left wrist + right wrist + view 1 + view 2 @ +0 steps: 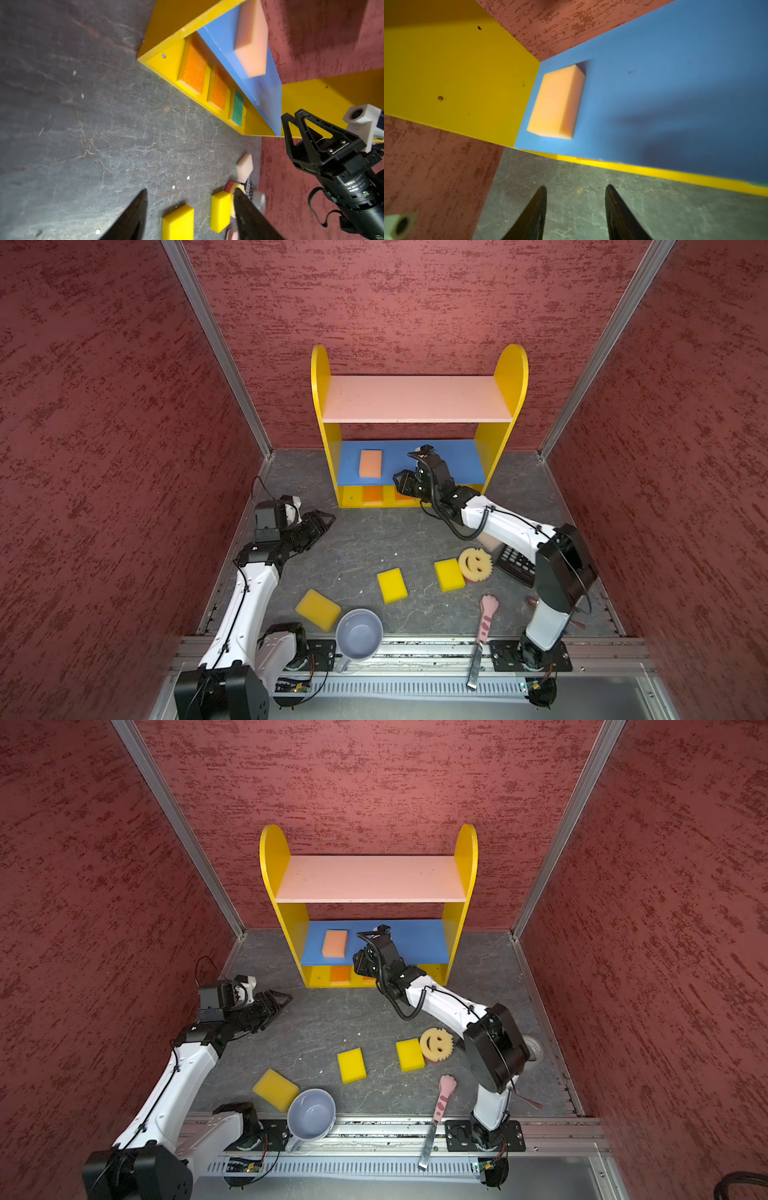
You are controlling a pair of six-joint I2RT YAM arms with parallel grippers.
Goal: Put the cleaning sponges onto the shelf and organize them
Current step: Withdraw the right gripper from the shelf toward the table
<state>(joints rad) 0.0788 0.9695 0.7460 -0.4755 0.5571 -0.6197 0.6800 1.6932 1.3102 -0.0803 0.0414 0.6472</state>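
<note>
Shelf (510, 377), top views: peach sponge (370, 463) flat on blue middle board, left end. Bottom tier: orange sponge (372, 494) clear, second mostly behind right hand (400, 485). Yellow sponges (392, 585), three, plus smiley sponge (475, 565) loose on worktop (365, 539). Left hand (327, 522) spread, empty, front-left of shelf.
Left wrist: bottom tier holds two orange, one green sponge (237, 107); pale sponge (244, 166) by wall; smiley mostly behind blurred finger.
Right wrist: right hand fingers apart, nothing between; peach sponge blurred.
</note>
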